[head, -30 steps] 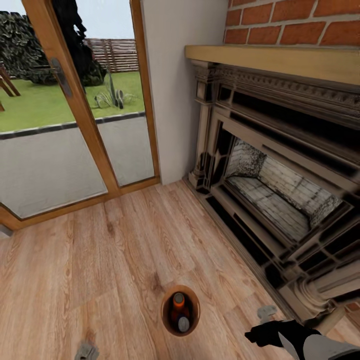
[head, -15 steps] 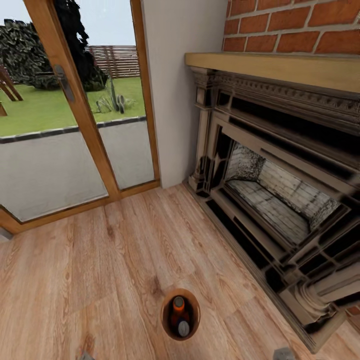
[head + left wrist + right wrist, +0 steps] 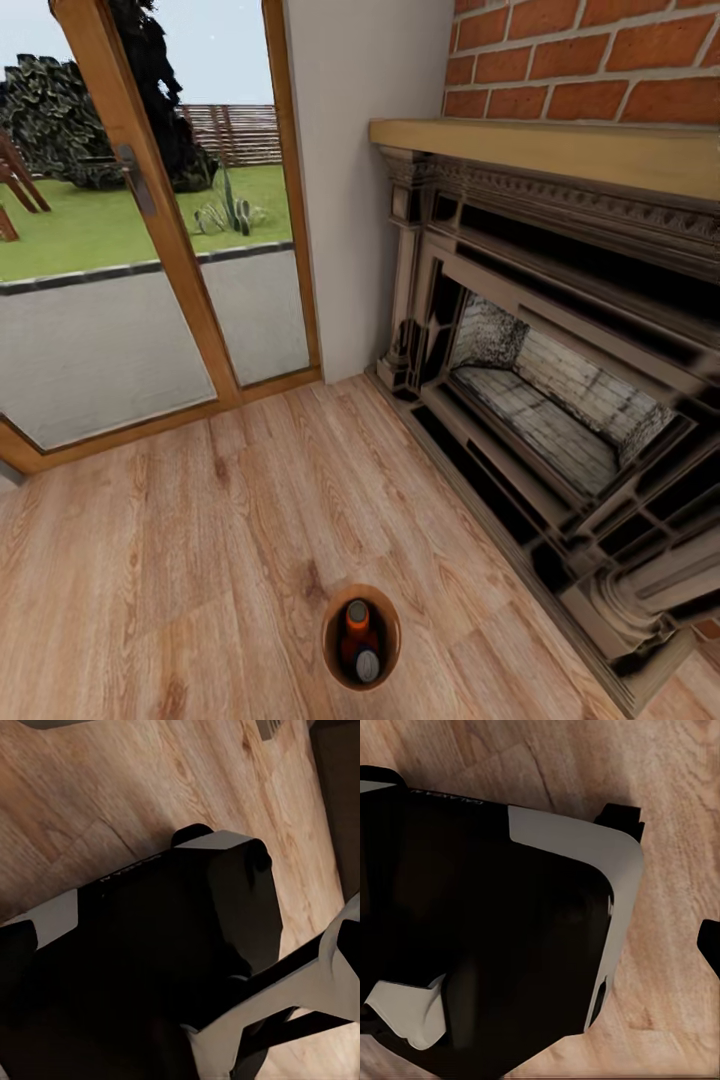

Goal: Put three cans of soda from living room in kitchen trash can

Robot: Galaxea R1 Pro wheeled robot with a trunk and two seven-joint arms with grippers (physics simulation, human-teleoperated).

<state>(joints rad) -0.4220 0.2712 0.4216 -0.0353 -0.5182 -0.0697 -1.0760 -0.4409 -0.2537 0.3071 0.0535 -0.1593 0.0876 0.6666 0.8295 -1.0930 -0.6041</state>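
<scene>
The round copper-brown trash can (image 3: pixel 327 634) stands on the light wood plank floor at the bottom middle of the head view. In its dark inside I see an orange soda can (image 3: pixel 357 616) and, beside it, a second can with a round grey top (image 3: pixel 367 663), whose body colour I cannot tell. A third can is hidden. The left wrist view looks onto a black and white part of the robot's body (image 3: pixel 165 945) over the planks. The right wrist view has a similar black and white body part (image 3: pixel 495 922) above the floor.
A dark ornate fireplace (image 3: pixel 560 400) under a wooden mantel and red brick chimney (image 3: pixel 600 60) runs along the right. A wood-framed glass door (image 3: pixel 150 250) to the garden closes the far left. Open plank floor (image 3: pixel 200 560) lies left of the trash can.
The head view has tilted upward, so the trash can sits lower in the picture. The right arm and gripper at the bottom right one second ago have left the picture.
</scene>
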